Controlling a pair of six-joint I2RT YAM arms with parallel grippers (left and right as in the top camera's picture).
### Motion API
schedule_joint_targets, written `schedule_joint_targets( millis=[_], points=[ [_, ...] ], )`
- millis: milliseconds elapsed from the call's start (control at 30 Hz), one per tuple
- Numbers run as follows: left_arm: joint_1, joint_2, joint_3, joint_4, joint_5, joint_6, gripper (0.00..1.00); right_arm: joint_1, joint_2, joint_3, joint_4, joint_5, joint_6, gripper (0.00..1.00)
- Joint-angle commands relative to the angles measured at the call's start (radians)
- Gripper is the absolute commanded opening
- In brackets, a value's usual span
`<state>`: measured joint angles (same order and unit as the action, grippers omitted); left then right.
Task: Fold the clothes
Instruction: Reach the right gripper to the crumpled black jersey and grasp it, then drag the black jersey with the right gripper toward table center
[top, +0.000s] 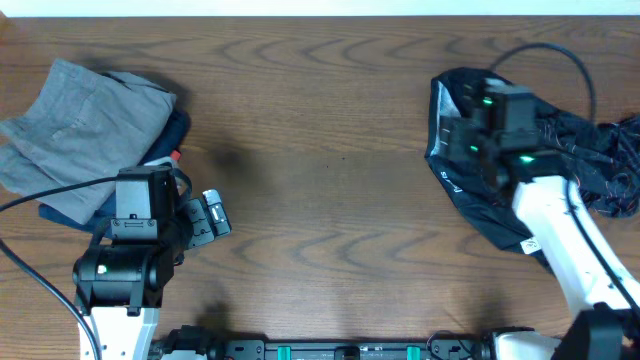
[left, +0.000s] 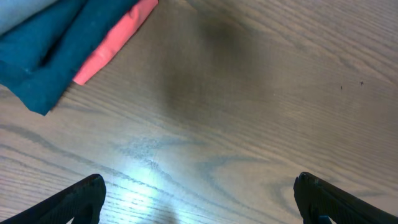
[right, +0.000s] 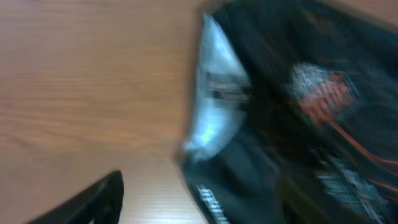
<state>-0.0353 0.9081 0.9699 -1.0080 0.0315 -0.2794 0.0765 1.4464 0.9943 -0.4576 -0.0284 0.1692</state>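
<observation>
The black shiny jersey (top: 458, 188) lies crumpled at the right of the table, and its thin orange lines show near the far right edge. In the blurred right wrist view it (right: 280, 124) fills the right half, with an orange-white logo and a pale inner collar. My right gripper (top: 463, 140) hovers over the jersey's left part. One finger shows at the lower left of the wrist view, and the jaws (right: 205, 208) look wide apart and hold nothing. My left gripper (top: 212, 215) is open and empty over bare wood (left: 199, 202).
A stack of folded garments sits at the back left: plain grey (top: 80, 120) on top, navy (top: 176, 128) and orange-red (top: 177, 156) beneath. The navy (left: 43, 56) and orange-red (left: 115, 40) edges show in the left wrist view. The table's front edge lies behind both arm bases.
</observation>
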Motion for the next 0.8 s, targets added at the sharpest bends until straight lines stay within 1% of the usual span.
schedule_joint_targets(
  millis=[0,67,133,233,300,433,567,667,733,767],
  points=[
    [0.004,-0.001,0.018,0.000,0.007,0.019,0.98,-0.039,-0.003,-0.003,-0.164,-0.005,-0.171,0.77],
    [0.004,-0.001,0.018,0.004,0.007,0.018,0.98,-0.033,0.019,-0.018,-0.263,-0.006,-0.204,0.80],
    [0.004,-0.001,0.018,0.008,0.007,0.015,0.98,-0.017,0.039,-0.045,-0.272,0.011,-0.220,0.80],
    [0.004,-0.001,0.018,0.007,0.007,0.015,0.98,0.001,0.075,-0.087,-0.221,0.064,-0.210,0.85],
    [0.004,-0.001,0.018,0.007,0.007,0.015,0.98,0.006,0.100,-0.115,-0.169,0.106,-0.174,0.85],
    [0.004,-0.001,0.018,0.006,0.009,0.015,0.98,0.005,0.151,-0.159,-0.050,0.151,-0.132,0.85],
    [0.004,-0.001,0.018,0.006,0.011,0.015,0.98,0.010,0.203,-0.179,-0.009,0.166,-0.133,0.82],
    [0.004,-0.001,0.018,0.005,0.011,0.015,0.98,0.010,0.245,-0.180,-0.010,0.200,-0.116,0.72],
    [0.004,-0.001,0.018,0.003,0.011,0.015,0.98,0.011,0.267,-0.180,-0.011,0.177,-0.114,0.51],
    [0.004,-0.001,0.018,0.002,0.011,0.015,0.98,0.013,0.274,-0.180,-0.011,0.150,-0.114,0.36]
  ],
)
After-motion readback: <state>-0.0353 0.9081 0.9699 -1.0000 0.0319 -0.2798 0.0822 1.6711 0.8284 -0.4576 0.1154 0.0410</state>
